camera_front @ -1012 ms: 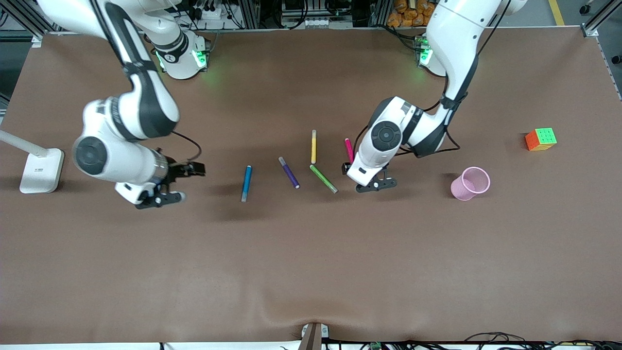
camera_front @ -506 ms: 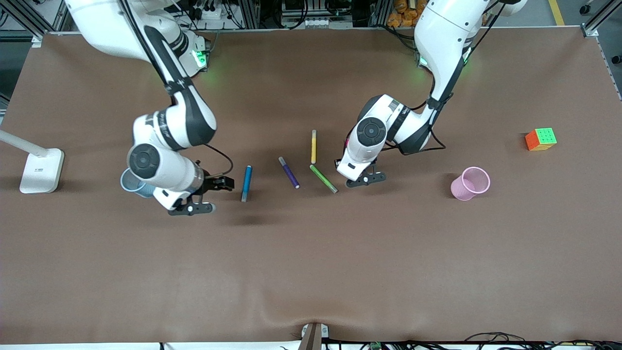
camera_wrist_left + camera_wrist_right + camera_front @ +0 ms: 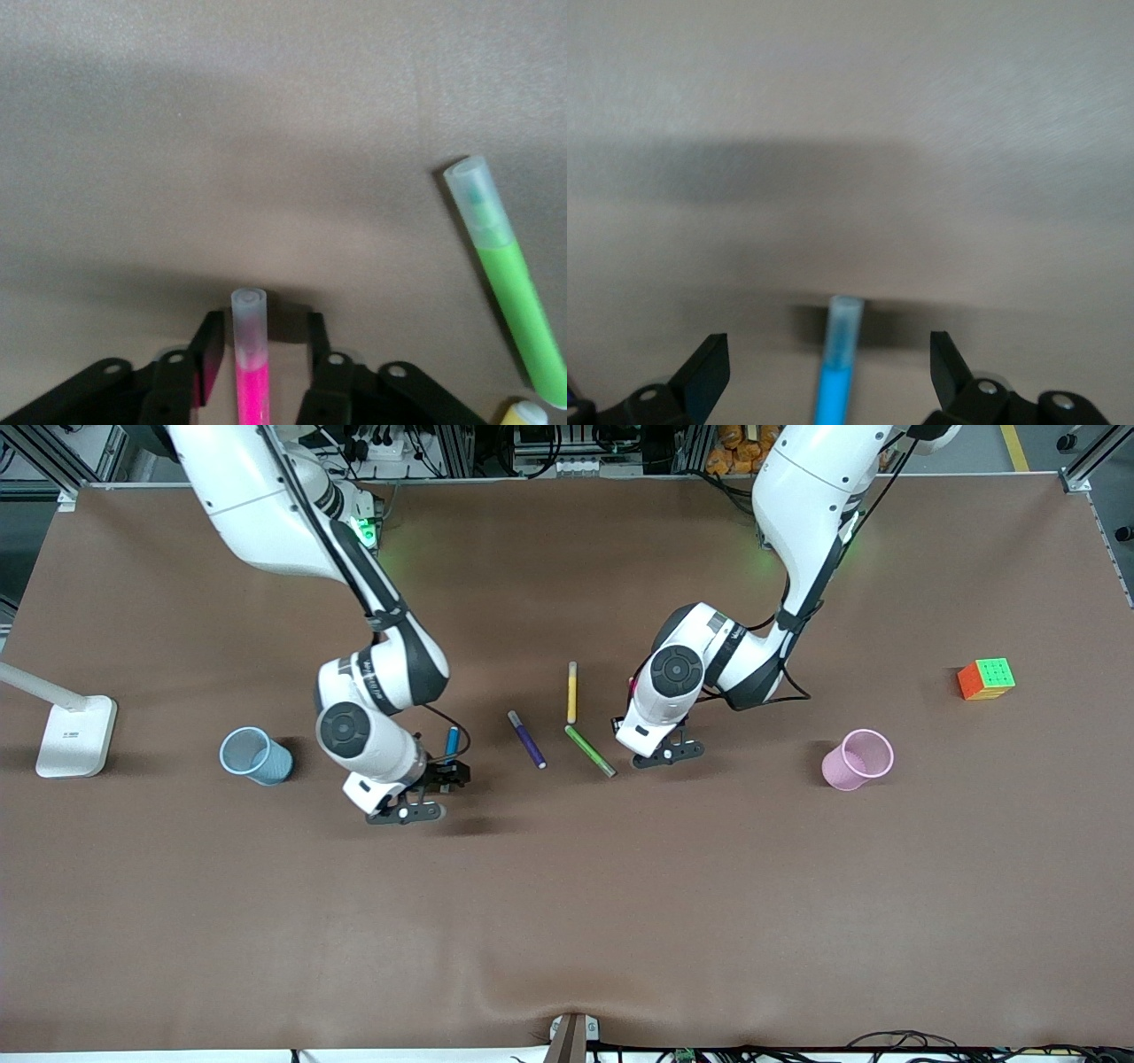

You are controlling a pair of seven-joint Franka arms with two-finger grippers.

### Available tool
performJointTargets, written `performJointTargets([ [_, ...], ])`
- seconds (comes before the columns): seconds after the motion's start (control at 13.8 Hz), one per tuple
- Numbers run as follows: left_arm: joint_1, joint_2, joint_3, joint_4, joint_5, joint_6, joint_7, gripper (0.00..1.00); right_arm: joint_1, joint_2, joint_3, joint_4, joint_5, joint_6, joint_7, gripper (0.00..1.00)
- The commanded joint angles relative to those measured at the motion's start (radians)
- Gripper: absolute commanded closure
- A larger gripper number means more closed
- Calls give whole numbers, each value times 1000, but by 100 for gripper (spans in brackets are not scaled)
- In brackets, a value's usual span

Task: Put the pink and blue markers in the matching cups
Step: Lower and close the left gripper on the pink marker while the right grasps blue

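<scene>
The blue marker (image 3: 453, 740) lies on the table, its grey end under my right gripper (image 3: 432, 793). In the right wrist view the marker (image 3: 840, 363) lies midway between the wide-open fingers (image 3: 709, 365), touching neither. My left gripper (image 3: 647, 742) is low over the pink marker, which the left hand mostly hides in the front view. In the left wrist view the pink marker (image 3: 251, 363) lies between the open fingers (image 3: 209, 347), with small gaps on both sides. The light blue cup (image 3: 255, 755) stands toward the right arm's end. The pink cup (image 3: 858, 759) stands toward the left arm's end.
A purple marker (image 3: 527, 740), a yellow marker (image 3: 572, 691) and a green marker (image 3: 590, 750) lie between the two grippers. The green marker (image 3: 509, 283) is close beside the left gripper. A colour cube (image 3: 986, 678) and a white lamp base (image 3: 75, 735) sit near the table's ends.
My right arm swung from over the blue cup to the blue marker, uncovering the cup. My left gripper shifted slightly and now covers the pink marker.
</scene>
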Motion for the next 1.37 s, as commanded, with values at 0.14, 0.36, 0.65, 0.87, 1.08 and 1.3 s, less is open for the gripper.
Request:
performJointTargets([
  [0.14, -3, -6, 6, -10, 4, 27, -20, 100, 25, 17, -23, 14, -64, -9, 74, 0],
  [0.36, 9, -40, 7, -7, 3, 10, -20, 100, 28, 24, -23, 3, -61, -9, 76, 0],
  [0.65, 11, -141, 41, -3, 8, -71, -18, 100, 31, 25, -23, 2, -56, -6, 76, 0],
  [0.87, 29, -204, 67, -10, 128, -120, -18, 100, 33, 27, -21, 2, -56, 1, 76, 0],
  [1.08, 98, -276, 63, -12, 210, -177, -6, 100, 36, 30, -23, 0, -54, 4, 76, 0],
  [1.3, 118, -305, 64, -10, 210, -177, -4, 100, 39, 31, -23, 0, -56, 4, 73, 73],
])
